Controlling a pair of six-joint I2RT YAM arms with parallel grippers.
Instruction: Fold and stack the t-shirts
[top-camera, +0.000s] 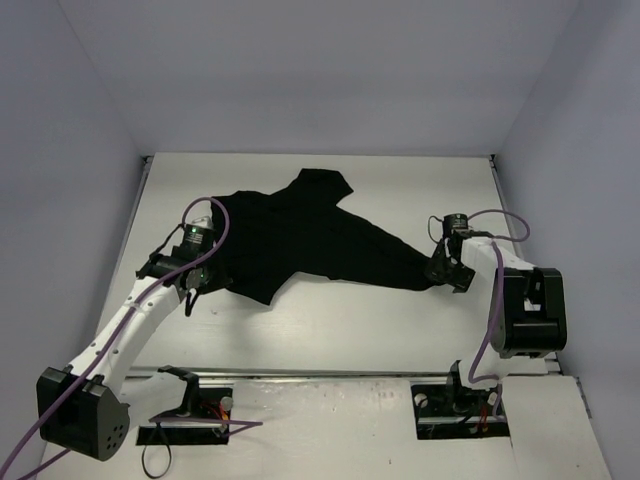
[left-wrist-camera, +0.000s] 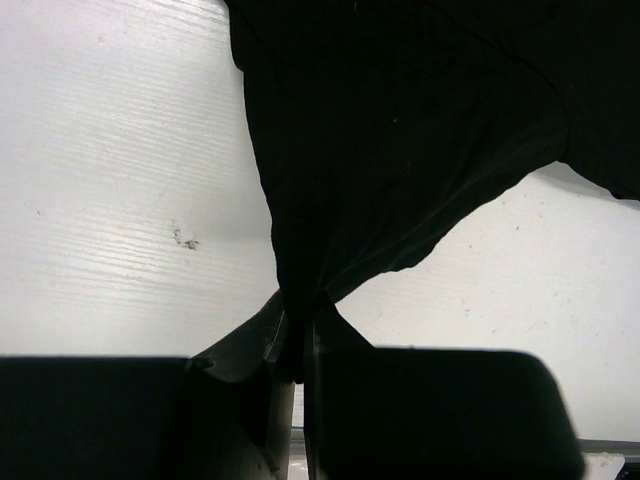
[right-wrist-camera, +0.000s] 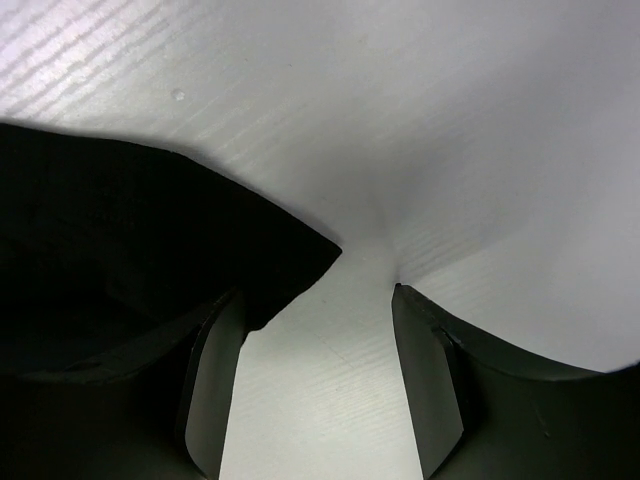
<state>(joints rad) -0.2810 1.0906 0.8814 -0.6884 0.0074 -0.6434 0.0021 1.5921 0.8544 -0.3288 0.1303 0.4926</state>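
A black t-shirt (top-camera: 300, 240) lies crumpled and stretched across the middle of the white table (top-camera: 330, 330). No chest logo shows. My left gripper (top-camera: 197, 282) is shut on the shirt's left edge; in the left wrist view the cloth (left-wrist-camera: 400, 140) runs into the pinched fingers (left-wrist-camera: 297, 335). My right gripper (top-camera: 443, 272) is open at the shirt's right tip. In the right wrist view a corner of the cloth (right-wrist-camera: 140, 230) lies under the left finger (right-wrist-camera: 210, 380), with bare table between the fingers.
White walls enclose the table on three sides. A rail runs along the near edge (top-camera: 330, 378) with the arm bases on its near side. A small dark smudge marks the table (left-wrist-camera: 183, 238).
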